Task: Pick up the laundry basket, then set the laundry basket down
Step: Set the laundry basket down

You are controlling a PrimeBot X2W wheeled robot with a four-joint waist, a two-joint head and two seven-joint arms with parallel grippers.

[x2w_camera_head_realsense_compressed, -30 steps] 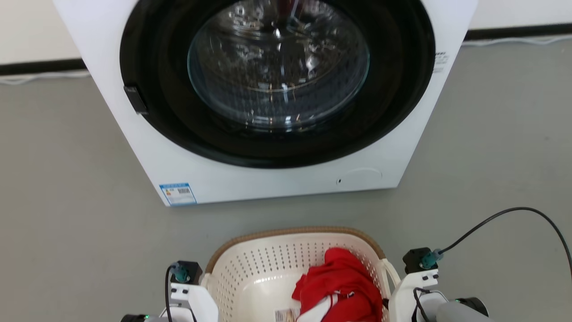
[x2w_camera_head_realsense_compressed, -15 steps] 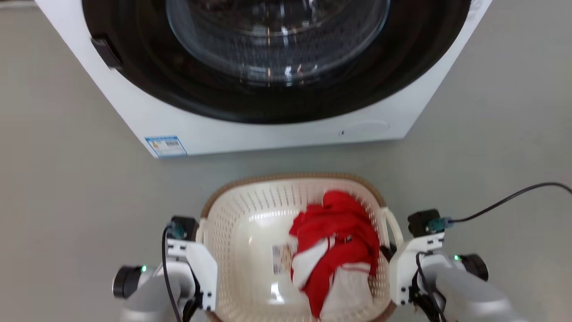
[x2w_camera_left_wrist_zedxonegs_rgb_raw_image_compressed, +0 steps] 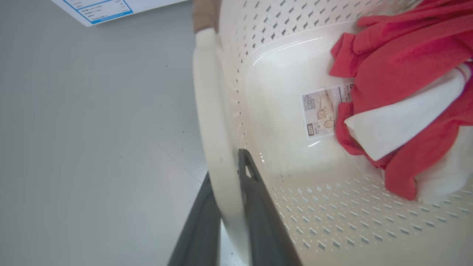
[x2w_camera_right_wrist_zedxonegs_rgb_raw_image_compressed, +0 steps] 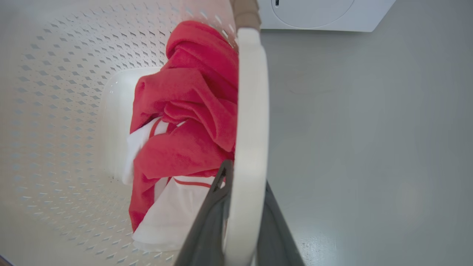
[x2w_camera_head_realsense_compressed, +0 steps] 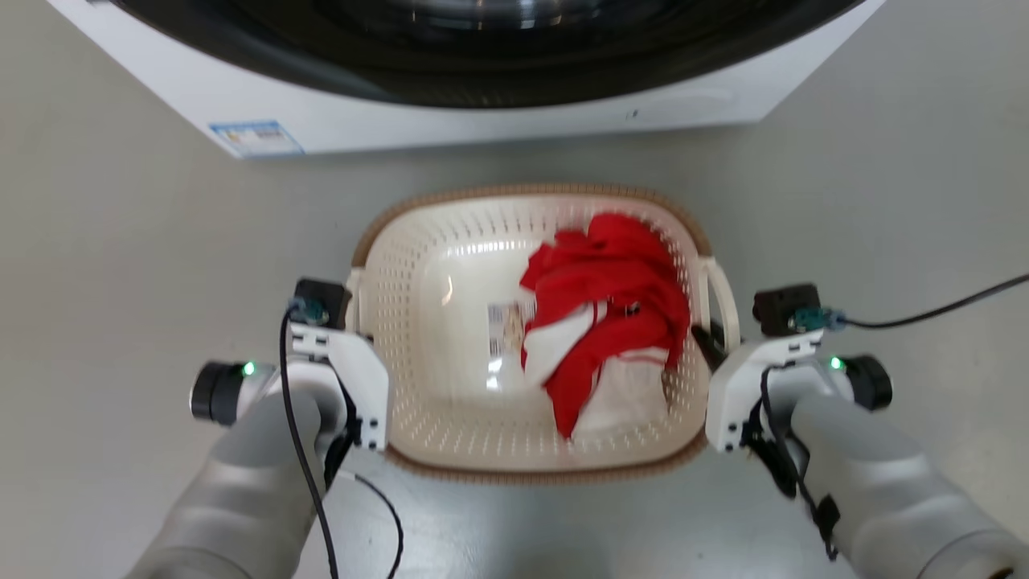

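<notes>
Left tool [x2w_camera_left_wrist_zedxonegs_rgb_raw_image_compressed: 225, 166] is clenched on the left loop handle [x2w_camera_left_wrist_zedxonegs_rgb_raw_image_compressed: 212, 111] of the laundry basket [x2w_camera_head_realsense_compressed: 522, 193]: one dark finger lies against the outer face of the white loop and the other against its inner face, next to the perforated wall. Right tool [x2w_camera_right_wrist_zedxonegs_rgb_raw_image_compressed: 245, 173] grips the right loop handle [x2w_camera_right_wrist_zedxonegs_rgb_raw_image_compressed: 251, 111] in the same way, one finger on each side of the loop.

The basket lies between the two tools, directly in front of the robot, with one tool at each short end. Its long axis runs left to right, from handle to handle, and its opening faces up. The brown woven-look rim runs around the top edge. Whether the base rests on the grey floor [x2w_camera_head_realsense_compressed: 120, 281] or is held clear of it cannot be told.

A small printed label [x2w_camera_left_wrist_zedxonegs_rgb_raw_image_compressed: 323, 112] is stuck to the inside of the base; its print is too small to read with certainty. A red and white garment [x2w_camera_head_realsense_compressed: 611, 297] is heaped in the right half of the basket and overlaps the right edge of the label.

On the far side of the basket stands a white washing machine [x2w_camera_head_realsense_compressed: 482, 121], apart from the far rim. A blue-bordered sticker [x2w_camera_head_realsense_compressed: 256, 138] sits at the lower left corner of its front; its text is not legible. A black cable [x2w_camera_head_realsense_compressed: 940, 310] runs off to the right from the right wrist.
</notes>
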